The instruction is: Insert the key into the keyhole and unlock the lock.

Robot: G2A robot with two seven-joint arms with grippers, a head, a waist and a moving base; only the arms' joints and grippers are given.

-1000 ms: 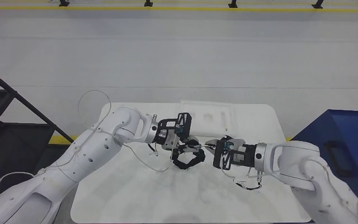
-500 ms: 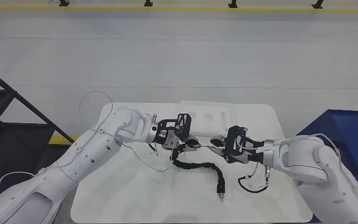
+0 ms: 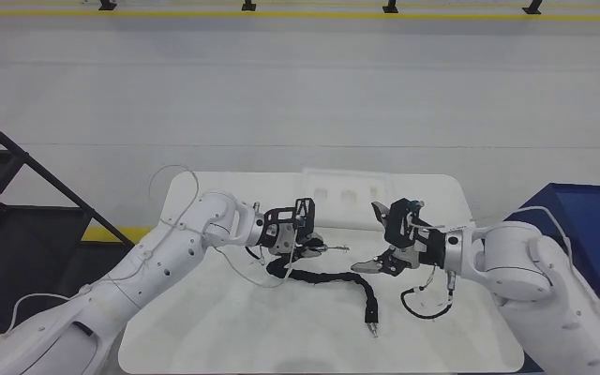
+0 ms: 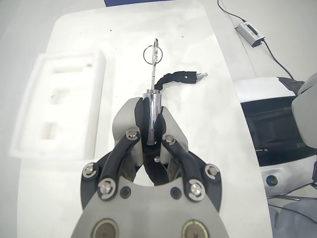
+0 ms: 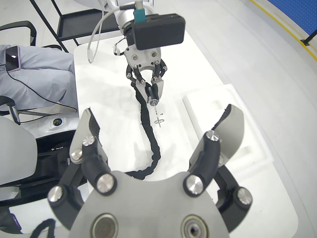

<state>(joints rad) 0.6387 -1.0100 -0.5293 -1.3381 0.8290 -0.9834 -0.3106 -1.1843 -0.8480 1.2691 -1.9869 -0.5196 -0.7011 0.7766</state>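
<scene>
Chrome lock cylinder (image 4: 154, 101) is clamped in the left tool (image 4: 151, 108) so its inserted key (image 4: 155, 58) points at the empty, wide-spread right tool (image 5: 159, 113), black cable (image 4: 173, 78) trailing across the tabletop (image 4: 198, 38).

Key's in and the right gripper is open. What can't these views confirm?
- Left wrist view: depth of the key blade inside the lock cylinder, hidden by the cylinder.
- Left wrist view: the cylinder's rear, covered by the left gripper.
- Top view: key too small to judge its turn.
- Right wrist view: free end of the cable, behind the right gripper body.
</scene>
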